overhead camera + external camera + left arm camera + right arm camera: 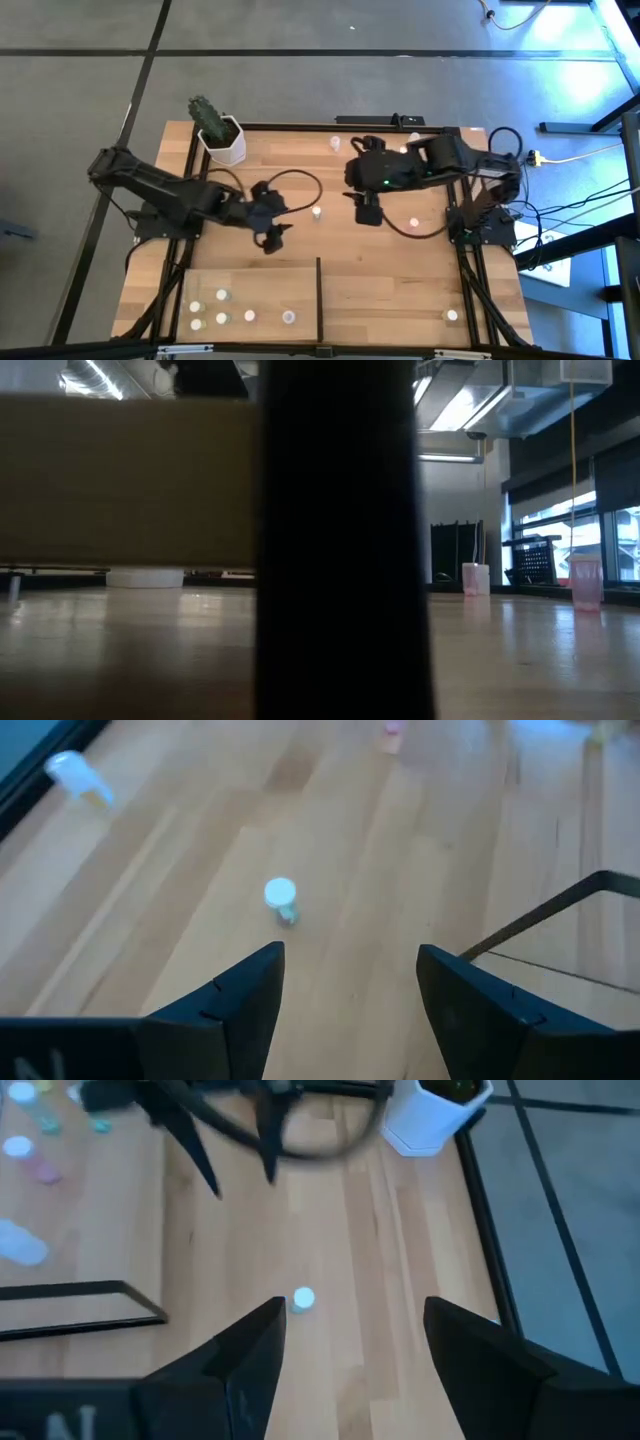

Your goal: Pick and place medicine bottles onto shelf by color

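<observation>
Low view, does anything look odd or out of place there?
Yes. A broad black upright stands right in front of the camera and hides the middle of the table. Only two pink bottles show, at far right; part of an arm is visible at top left.

Wooden table [400, 280]: shelf [250, 285], bottles [222, 308], cactus pot [224, 142].

The high view looks straight down on the whole bench [400, 270], the low view skims level along it, and both wrist views look down close on its wood.
</observation>
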Tool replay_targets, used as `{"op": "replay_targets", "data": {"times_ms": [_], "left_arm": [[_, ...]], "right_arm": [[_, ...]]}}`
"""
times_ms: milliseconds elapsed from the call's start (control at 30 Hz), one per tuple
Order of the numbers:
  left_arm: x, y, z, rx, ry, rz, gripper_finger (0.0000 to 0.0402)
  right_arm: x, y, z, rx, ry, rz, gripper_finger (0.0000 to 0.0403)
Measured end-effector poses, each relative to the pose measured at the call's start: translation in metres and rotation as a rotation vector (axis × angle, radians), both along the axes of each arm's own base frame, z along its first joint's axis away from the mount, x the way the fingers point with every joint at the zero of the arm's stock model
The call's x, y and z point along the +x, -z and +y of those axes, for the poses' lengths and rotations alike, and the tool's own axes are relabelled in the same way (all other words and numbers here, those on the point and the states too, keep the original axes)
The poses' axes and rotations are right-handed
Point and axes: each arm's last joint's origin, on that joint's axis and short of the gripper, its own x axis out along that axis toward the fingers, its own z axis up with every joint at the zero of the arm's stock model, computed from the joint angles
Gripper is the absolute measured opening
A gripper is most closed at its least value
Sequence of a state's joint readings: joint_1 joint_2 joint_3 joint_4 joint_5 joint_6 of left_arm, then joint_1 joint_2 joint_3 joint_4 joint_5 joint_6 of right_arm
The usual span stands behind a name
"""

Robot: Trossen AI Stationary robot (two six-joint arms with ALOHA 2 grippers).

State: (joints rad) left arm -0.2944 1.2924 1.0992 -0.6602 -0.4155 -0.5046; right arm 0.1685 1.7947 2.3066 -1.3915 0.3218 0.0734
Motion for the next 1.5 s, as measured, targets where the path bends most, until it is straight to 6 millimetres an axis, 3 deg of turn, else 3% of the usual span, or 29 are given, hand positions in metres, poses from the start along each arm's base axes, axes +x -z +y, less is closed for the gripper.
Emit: {"op": "replay_targets", "data": {"times_ms": [233, 600, 1067, 1500], "left_arm": [[0.033, 0.027, 0.019, 0.049, 0.144, 0.101, 0.0222], [0.072, 0.070, 0.065, -0.016, 0.203, 0.174, 0.0222], [0.085, 0.099, 0.102, 0.011, 0.289, 0.239, 0.0222], [0.090, 0.107, 0.107, 0.008, 0.352, 0.224, 0.0222]], "right_arm": [[-0.020, -0.012, 0.005, -0.010, -0.050, -0.008, 0.0239], [-0.023, -0.011, 0.005, -0.047, -0.094, 0.020, 0.0239], [-0.023, -0.011, 0.005, -0.031, -0.076, 0.014, 0.0239], [-0.022, -0.011, 0.005, 0.008, -0.034, -0.001, 0.0239]]}}
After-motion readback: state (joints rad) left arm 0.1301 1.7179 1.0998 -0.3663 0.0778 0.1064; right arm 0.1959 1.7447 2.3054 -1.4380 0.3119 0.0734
